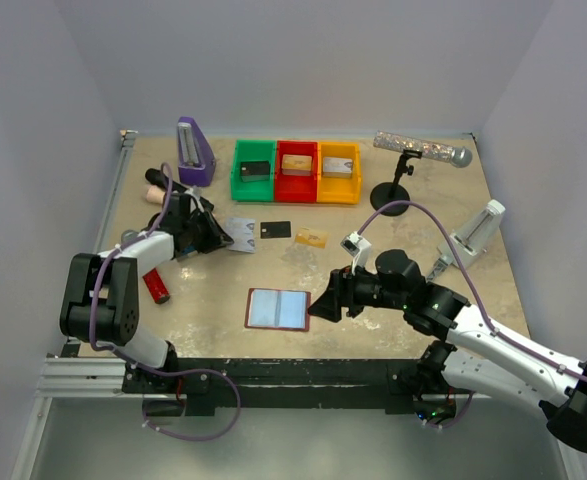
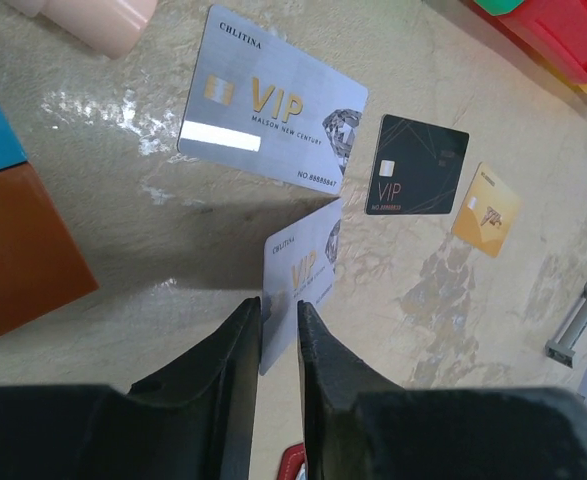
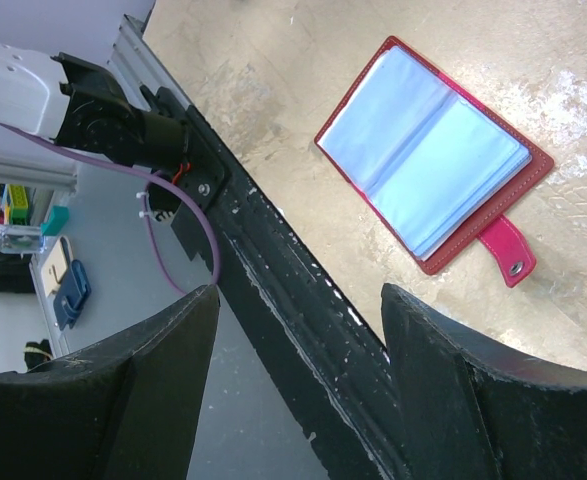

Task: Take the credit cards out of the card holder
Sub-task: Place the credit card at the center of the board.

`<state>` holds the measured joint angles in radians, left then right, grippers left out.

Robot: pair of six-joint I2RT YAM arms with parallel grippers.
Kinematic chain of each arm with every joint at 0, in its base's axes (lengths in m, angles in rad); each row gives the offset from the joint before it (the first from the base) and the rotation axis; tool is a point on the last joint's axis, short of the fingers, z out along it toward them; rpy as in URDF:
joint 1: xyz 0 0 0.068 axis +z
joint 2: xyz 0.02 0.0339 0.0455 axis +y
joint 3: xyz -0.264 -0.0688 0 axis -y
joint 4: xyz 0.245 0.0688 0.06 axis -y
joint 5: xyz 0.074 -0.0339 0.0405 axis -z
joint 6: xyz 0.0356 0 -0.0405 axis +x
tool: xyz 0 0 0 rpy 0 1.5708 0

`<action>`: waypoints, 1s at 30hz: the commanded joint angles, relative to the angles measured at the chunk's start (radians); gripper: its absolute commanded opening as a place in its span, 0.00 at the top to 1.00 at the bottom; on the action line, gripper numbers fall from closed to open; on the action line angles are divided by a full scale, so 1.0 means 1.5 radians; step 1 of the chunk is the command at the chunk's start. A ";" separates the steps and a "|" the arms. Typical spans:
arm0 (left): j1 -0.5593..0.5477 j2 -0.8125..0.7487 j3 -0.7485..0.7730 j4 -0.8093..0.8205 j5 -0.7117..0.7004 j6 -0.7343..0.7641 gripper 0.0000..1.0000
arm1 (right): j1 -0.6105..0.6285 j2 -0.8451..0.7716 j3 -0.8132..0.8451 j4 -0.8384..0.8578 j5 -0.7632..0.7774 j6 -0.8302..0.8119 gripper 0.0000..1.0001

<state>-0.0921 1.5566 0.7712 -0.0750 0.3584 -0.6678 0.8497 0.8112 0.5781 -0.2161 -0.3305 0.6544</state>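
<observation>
**Beige surface: wallet open, three cards laid flat, a fourth between the left jaws**

Beige, mottled and stone-like, the surface [image 1: 213, 290] carries everything in view. At its far edge three trays stand side by side, touching: green [image 1: 254, 185], red [image 1: 295, 185] and yellow [image 1: 338, 187].

The right gripper [image 1: 323, 303] hangs well above the surface just beside the right edge of the card holder, not touching it. Its jaws stand wide apart with nothing between them. From its wrist view they look down over the black front rail.

The left gripper [image 2: 278, 305] is at the left of the surface, pointing toward the row of cards. Its jaws are narrowly apart. The upper end of a silver card [image 2: 303, 265] sits in the gap and the card slopes down from there.

The card holder [image 1: 276, 308] lies flat near the front edge, between the two arms. It is open, pale blue lining up, dark red border showing, and its red tab [image 3: 503, 250] sticks out sideways.

Three cards lie flat beyond it in a row, apart from one another: a second silver card [image 2: 273, 110], a black card [image 2: 416, 165] and a smaller-looking gold card [image 2: 486, 210].
</observation>
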 commanded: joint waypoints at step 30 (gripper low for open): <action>-0.164 -0.328 -0.046 -0.105 -0.293 0.020 0.50 | 0.000 0.072 0.027 -0.127 0.203 0.025 0.27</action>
<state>-0.2157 1.2083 0.7658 -0.1986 0.0937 -0.6491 0.8501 0.8650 0.5793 -0.3649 -0.1299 0.6586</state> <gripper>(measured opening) 0.491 0.728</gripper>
